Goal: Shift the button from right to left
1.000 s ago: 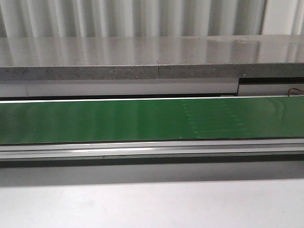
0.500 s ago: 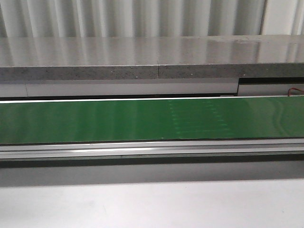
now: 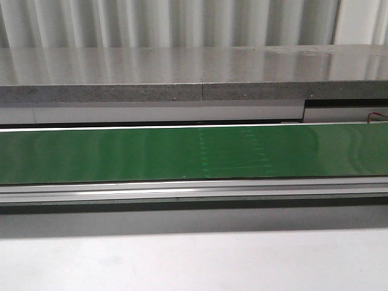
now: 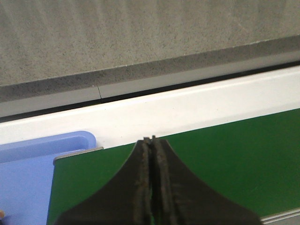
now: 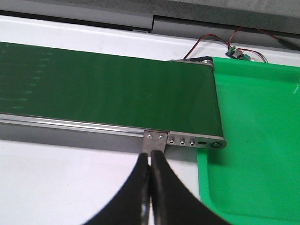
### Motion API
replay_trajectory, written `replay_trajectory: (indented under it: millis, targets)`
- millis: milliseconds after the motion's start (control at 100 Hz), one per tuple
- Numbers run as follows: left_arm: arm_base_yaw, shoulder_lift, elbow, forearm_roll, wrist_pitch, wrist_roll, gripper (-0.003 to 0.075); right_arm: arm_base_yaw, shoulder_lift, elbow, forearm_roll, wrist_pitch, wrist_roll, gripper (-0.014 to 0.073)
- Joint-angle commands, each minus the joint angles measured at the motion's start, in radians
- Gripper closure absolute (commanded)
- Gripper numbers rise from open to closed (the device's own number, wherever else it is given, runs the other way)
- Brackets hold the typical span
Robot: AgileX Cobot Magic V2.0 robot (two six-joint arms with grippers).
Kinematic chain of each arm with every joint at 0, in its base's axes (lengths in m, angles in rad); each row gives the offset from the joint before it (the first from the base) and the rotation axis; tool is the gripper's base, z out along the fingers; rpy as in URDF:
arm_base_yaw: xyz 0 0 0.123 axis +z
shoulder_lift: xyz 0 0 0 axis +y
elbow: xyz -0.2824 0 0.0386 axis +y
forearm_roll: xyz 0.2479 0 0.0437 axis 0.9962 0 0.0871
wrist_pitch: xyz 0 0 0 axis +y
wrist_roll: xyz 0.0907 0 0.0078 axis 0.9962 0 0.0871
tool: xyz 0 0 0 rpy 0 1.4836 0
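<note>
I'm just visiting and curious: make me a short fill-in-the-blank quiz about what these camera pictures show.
1. The conveyor belt is coloured ____.
2. The left end effector has its jaws ____.
3. Beside the belt's end, near the right end effector, sits a ____ tray.
4. The tray in the left wrist view is ____.

Answers: green; shut; green; blue

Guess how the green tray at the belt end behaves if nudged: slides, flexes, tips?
The green tray looks like thin glossy plastic, so it is probably light and likely to slide readily on the smooth white table. Its low, wide shape makes tipping unlikely, though the walls may flex. It sits against the belt end, so a push that way would probably be blocked.
</note>
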Motion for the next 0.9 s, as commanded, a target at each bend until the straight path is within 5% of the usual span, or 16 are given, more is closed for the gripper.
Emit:
replay_trajectory:
  millis: [0, 480, 890]
  targets:
    - [-0.007, -0.045, -0.007, -0.028, -0.082, -0.01, 0.0741, 0.0, 0.012, -0.024, -0.003, -0.068, -0.007, 0.0659]
    - [-0.007, -0.064, 0.007, -0.028, -0.087, -0.01, 0.0741, 0.0, 0.012, -0.024, -0.003, -0.068, -0.007, 0.0659]
    - [-0.007, -0.096, 0.07, -0.028, -0.239, -0.01, 0.0741, 0.0, 0.012, -0.024, -0.003, -0.068, -0.007, 0.0659]
